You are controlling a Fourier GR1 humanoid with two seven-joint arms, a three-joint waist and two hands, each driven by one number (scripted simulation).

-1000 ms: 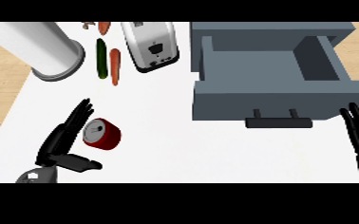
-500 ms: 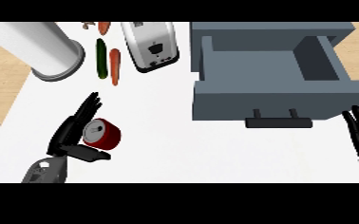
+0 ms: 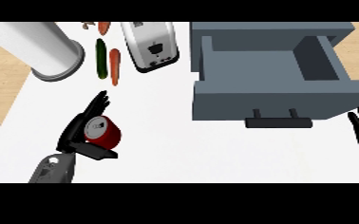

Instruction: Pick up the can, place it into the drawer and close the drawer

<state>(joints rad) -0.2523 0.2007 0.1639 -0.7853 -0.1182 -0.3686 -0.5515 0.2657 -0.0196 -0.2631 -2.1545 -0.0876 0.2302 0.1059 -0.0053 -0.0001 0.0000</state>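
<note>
The broad white counter (image 3: 210, 156) fills most of what we see. At 2 o'clock on it stands the open grey box-shaped drawer (image 3: 266, 99), its dark bar handle (image 3: 278, 122) facing 6 o'clock; its inside looks bare, though the 12 o'clock wall runs out of view. At 10 o'clock a large white-and-silver cylinder (image 3: 38, 47) is cut off at the top, so we cannot say what it is. Near 12 o'clock sits a silver-and-black toaster (image 3: 151, 47), also clipped at the top. The grey left forearm (image 3: 51, 171) enters at 7 o'clock, and its black left hand (image 3: 76, 130) is spread, not clenched: the fingers lie nearly straight along the 10 o'clock side of the small red can (image 3: 104, 133), with the thumb stretched beneath its 6 o'clock side. The can sits at 8 o'clock in view, well apart from the drawer, tilted with its grey top toward 11 o'clock; the palm behind it is hidden, and we cannot tell whether it rests on the counter. Between cylinder and toaster lie a green cucumber (image 3: 101, 59) and an orange carrot (image 3: 114, 66), side by side. Of the right hand (image 3: 354, 123) only a black sliver shows at 3 o'clock; we cannot tell its state.
</note>
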